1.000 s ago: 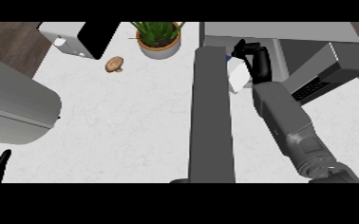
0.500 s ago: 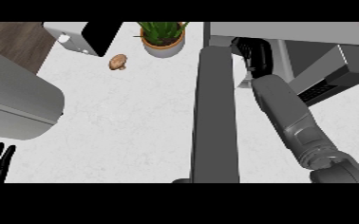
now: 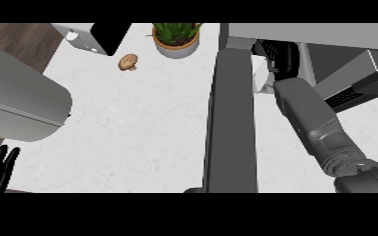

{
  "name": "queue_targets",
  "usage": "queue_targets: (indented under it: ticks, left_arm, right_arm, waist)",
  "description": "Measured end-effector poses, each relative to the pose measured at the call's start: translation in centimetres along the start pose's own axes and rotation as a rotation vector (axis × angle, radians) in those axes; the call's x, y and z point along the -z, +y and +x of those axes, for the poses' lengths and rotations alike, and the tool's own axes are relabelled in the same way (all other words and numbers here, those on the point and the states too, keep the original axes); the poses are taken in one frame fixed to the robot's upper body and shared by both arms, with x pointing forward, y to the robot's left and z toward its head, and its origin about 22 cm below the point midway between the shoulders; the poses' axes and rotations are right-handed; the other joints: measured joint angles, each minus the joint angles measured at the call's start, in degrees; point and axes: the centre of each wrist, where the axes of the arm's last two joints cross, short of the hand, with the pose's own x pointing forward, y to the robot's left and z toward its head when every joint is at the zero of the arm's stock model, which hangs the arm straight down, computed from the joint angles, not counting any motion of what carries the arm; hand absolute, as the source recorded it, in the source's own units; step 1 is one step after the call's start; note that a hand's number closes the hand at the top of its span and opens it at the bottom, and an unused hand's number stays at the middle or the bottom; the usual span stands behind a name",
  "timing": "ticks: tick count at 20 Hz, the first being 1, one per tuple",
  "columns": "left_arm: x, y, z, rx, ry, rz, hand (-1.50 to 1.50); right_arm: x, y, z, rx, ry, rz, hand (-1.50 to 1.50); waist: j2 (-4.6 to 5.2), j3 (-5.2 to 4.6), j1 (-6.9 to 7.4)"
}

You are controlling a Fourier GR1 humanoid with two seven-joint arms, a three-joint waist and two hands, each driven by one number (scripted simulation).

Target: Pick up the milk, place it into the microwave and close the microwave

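The microwave (image 3: 339,35) stands at the top right, its grey door (image 3: 230,125) swung open toward me as a long upright band. My right forearm reaches up into the cavity. The black right hand (image 3: 285,60) sits just inside the opening, curled against the white milk carton (image 3: 260,80). Only a narrow strip of the carton shows between the door and my arm; the rest is hidden. At the lower left edge the left hand (image 3: 7,165) rests with its fingers up and straight.
A potted plant (image 3: 176,39) stands at the back, left of the microwave. A small brown object (image 3: 128,62) lies near it. A large grey appliance (image 3: 29,105) fills the left side, and a black-and-white box (image 3: 100,36) sits at the back left.
The milk has stayed at about the same place in the microwave opening. The left hand's fingers have come into view at the lower left edge.
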Motion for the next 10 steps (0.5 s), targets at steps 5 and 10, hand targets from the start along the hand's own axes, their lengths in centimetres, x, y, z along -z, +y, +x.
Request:
queue_targets:
  ticks: [5,10]
  left_arm:
    - [0.2,0.0,-0.4,-0.01,0.008,-0.01,-1.5]
    - [0.7,-0.3,-0.7,-0.015,0.011,-0.018,-1.5]
  right_arm:
    - [0.3,-1.3,-1.1,-0.042,0.026,-0.017,1.5]
    - [0.1,-2.3,-2.2,-0.079,0.066,-0.028,1.5]
  waist:
    - [0.33,0.03,0.62]
    - [0.69,0.07,1.09]
